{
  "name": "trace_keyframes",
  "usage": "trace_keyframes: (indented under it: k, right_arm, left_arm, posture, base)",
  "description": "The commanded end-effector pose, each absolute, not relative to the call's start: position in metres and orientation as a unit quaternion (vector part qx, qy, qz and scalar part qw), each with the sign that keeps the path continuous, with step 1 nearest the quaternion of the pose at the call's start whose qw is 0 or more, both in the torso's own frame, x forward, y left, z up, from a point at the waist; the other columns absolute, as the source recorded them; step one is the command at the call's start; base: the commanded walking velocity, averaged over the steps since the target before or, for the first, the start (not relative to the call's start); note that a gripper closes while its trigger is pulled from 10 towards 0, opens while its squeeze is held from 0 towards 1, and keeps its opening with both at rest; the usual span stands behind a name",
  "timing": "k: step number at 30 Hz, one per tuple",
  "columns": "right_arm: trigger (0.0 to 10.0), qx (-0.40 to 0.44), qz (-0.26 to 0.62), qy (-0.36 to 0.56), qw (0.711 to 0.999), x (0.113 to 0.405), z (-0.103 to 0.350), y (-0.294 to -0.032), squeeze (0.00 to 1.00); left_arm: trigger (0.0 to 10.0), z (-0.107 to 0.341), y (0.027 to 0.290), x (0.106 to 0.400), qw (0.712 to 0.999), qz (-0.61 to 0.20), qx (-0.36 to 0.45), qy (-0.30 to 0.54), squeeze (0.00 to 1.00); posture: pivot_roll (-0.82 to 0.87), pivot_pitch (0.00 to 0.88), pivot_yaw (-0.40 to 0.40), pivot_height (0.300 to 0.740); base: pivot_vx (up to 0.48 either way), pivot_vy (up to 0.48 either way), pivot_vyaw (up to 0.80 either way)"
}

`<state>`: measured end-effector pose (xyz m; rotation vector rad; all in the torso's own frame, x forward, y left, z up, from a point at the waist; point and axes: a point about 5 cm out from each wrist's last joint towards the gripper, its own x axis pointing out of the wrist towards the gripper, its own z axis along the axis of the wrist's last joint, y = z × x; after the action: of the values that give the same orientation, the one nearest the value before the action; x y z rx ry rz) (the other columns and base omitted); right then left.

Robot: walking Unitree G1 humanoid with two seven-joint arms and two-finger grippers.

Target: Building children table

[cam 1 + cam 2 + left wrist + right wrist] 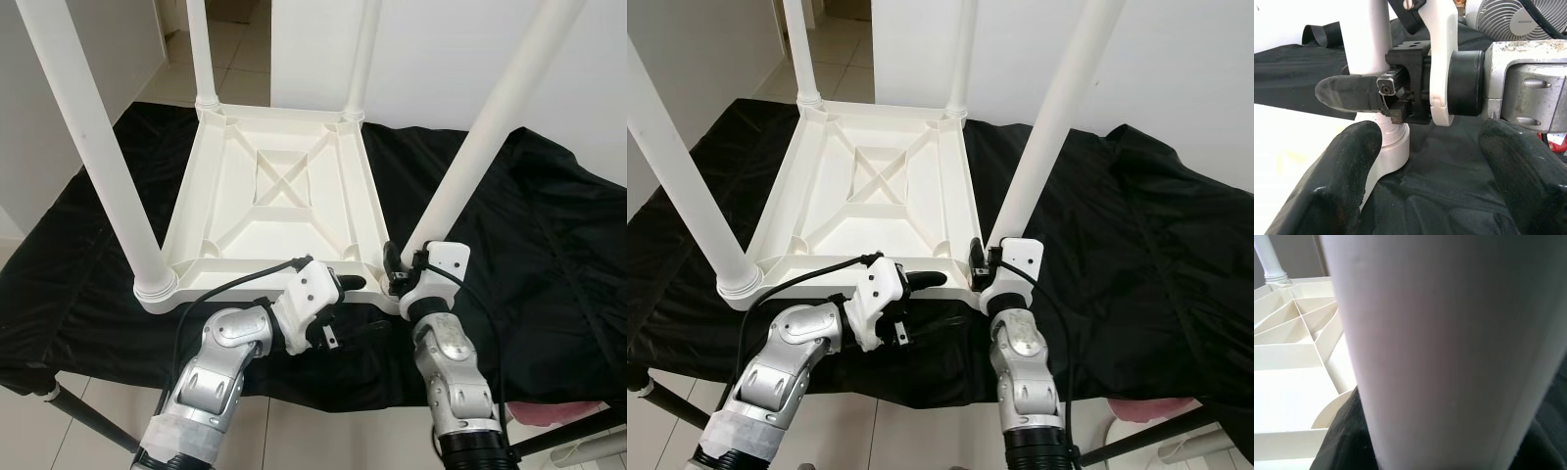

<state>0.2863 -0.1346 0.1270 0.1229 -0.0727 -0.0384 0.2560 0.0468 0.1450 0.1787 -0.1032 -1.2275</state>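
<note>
A white plastic children's table (pixel 274 186) lies upside down on a black cloth, its legs pointing up. My right gripper (pixel 397 264) is at the base of the near right leg (pixel 490 127), shut on it just above the socket. In the right wrist view that leg (pixel 1449 352) is very close, with the ribbed underside (pixel 1288 357) beside it. My left gripper (pixel 348 284) is at the table's near edge, pointing toward the right gripper. It is open, and its fingers (pixel 1342 166) stand wide apart with nothing between them.
The black cloth (pixel 549 225) covers a low stand and hangs over its near edge. The near left leg (pixel 88 147) rises beside my left arm. Tiled floor lies below, and white walls stand behind. A fan (pixel 1508 19) is nearby.
</note>
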Motion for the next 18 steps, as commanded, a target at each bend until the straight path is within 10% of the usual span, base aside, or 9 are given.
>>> trace_keyframes:
  k: [1, 8, 9, 10, 17, 18]
  right_arm:
    - [10.0, 0.08, -0.033, 0.005, 0.996, 0.2841, 0.1144, -0.1279, 0.0]
    - [10.0, 0.077, -0.036, -0.001, 0.996, 0.2828, 0.1183, -0.129, 0.0]
    - [10.0, 0.078, -0.031, -0.007, 0.996, 0.2819, 0.1195, -0.1285, 0.69]
    - [10.0, 0.082, -0.022, -0.015, 0.996, 0.2812, 0.1211, -0.129, 1.0]
    - [10.0, 0.081, 0.003, -0.019, 0.997, 0.2789, 0.1217, -0.1318, 1.0]
    - [10.0, 0.08, 0.015, -0.019, 0.997, 0.2776, 0.121, -0.1339, 0.73]
  left_arm:
    - [10.0, 0.1463, 0.0454, 0.2602, 0.846, -0.524, 0.081, -0.051, 0.0]
    - [10.0, 0.146, 0.0472, 0.261, 0.848, -0.521, 0.084, -0.051, 0.0]
    - [10.0, 0.146, 0.0482, 0.2617, 0.849, -0.519, 0.086, -0.051, 0.0]
    - [10.0, 0.1457, 0.0495, 0.2625, 0.85, -0.517, 0.09, -0.051, 0.0]
    - [10.0, 0.1459, 0.0499, 0.264, 0.852, -0.513, 0.095, -0.054, 0.0]
    - [10.0, 0.1458, 0.0495, 0.2642, 0.852, -0.511, 0.095, -0.054, 0.0]
  posture:
    - [-0.04, 0.0, -0.051, 0.74]
    - [-0.03, 0.0, -0.054, 0.74]
    - [-0.03, 0.0, -0.059, 0.74]
    - [-0.03, 0.0, -0.063, 0.74]
    - [-0.02, 0.0, -0.076, 0.74]
    - [-0.02, 0.0, -0.08, 0.74]
  base:
    - [0.0, 0.0, 0.0]
    - [0.0, 0.0, 0.0]
    - [0.0, 0.0, 0.0]
    - [0.0, 0.0, 0.0]
    - [0.0, 0.0, 0.0]
    - [0.0, 0.0, 0.0]
